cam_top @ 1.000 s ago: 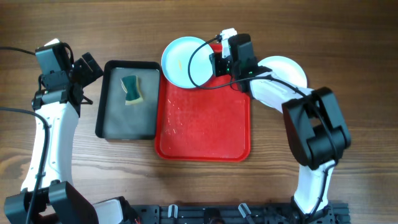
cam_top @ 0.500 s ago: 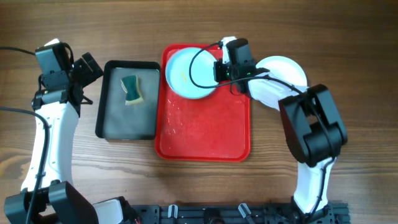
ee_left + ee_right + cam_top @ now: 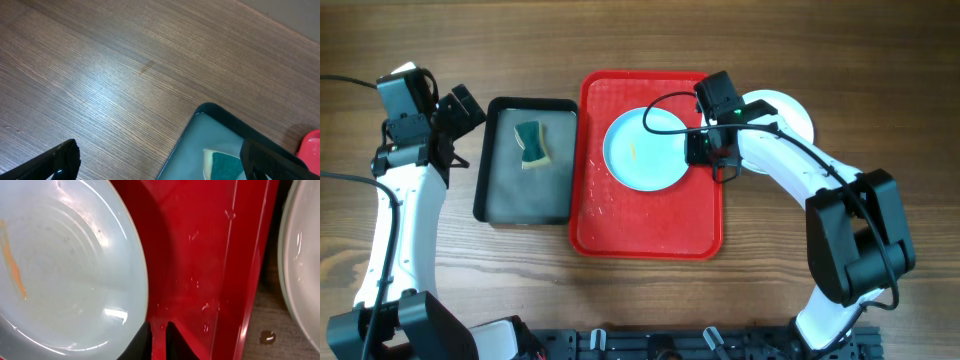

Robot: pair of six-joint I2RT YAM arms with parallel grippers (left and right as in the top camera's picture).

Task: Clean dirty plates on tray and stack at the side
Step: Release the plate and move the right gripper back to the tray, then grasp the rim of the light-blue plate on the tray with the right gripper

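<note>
One pale blue plate (image 3: pixel 642 150) lies flat in the back half of the red tray (image 3: pixel 650 222), with an orange streak of dirt on it. In the right wrist view this plate (image 3: pixel 65 265) fills the left side over the tray (image 3: pixel 200 255). My right gripper (image 3: pixel 700 152) sits at its right rim. Its jaws (image 3: pixel 158 324) are almost together, with only red tray showing in the slit and the rim just beside the left finger. A white plate (image 3: pixel 790 115) rests on the table right of the tray, partly under my right arm. My left gripper (image 3: pixel 460 108) hangs open over bare wood (image 3: pixel 165 165).
A dark pan (image 3: pixel 505 190) holding a green and yellow sponge (image 3: pixel 530 143) stands left of the tray; its corner (image 3: pixel 225 117) and sponge (image 3: pixel 225 167) show in the left wrist view. The white plate's edge (image 3: pixel 300 255) lies beyond the tray's rim.
My right gripper has dragged the pale blue plate from the tray's back left corner down to the back middle of the tray. The left arm has not moved.
</note>
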